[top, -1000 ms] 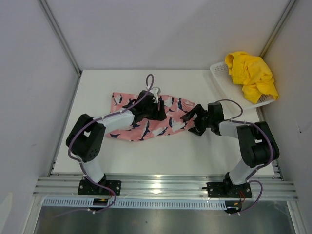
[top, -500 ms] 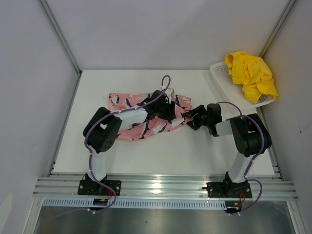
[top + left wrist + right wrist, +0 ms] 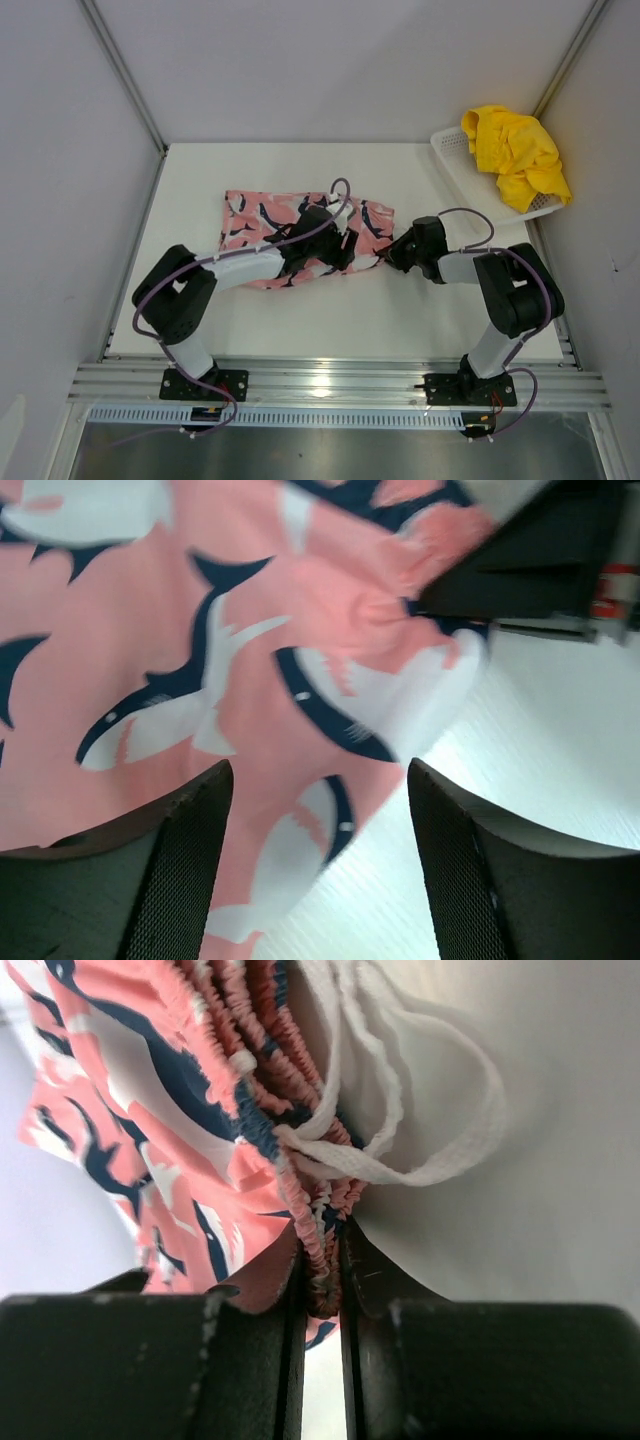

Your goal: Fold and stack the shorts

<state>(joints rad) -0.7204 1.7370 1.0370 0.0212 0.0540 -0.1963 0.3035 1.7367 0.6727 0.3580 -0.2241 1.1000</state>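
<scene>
The right fingers (image 3: 372, 1282) pinched the elastic waistband (image 3: 308, 1222) of the pink printed shorts (image 3: 150, 1090) between them, its white drawstring (image 3: 440, 1166) just beyond. The left fingers (image 3: 180, 860) stood apart, the same shorts spread beneath them on the tabletop (image 3: 560, 740).

Both arms reach toward mid-frame. The left gripper (image 3: 338, 247) faces down, fingers spread apart; the right gripper (image 3: 392, 253) lies low, pinched tight on the pink shorts (image 3: 120, 1070).

No text, label, brand, number or sign can be read in any view.
</scene>
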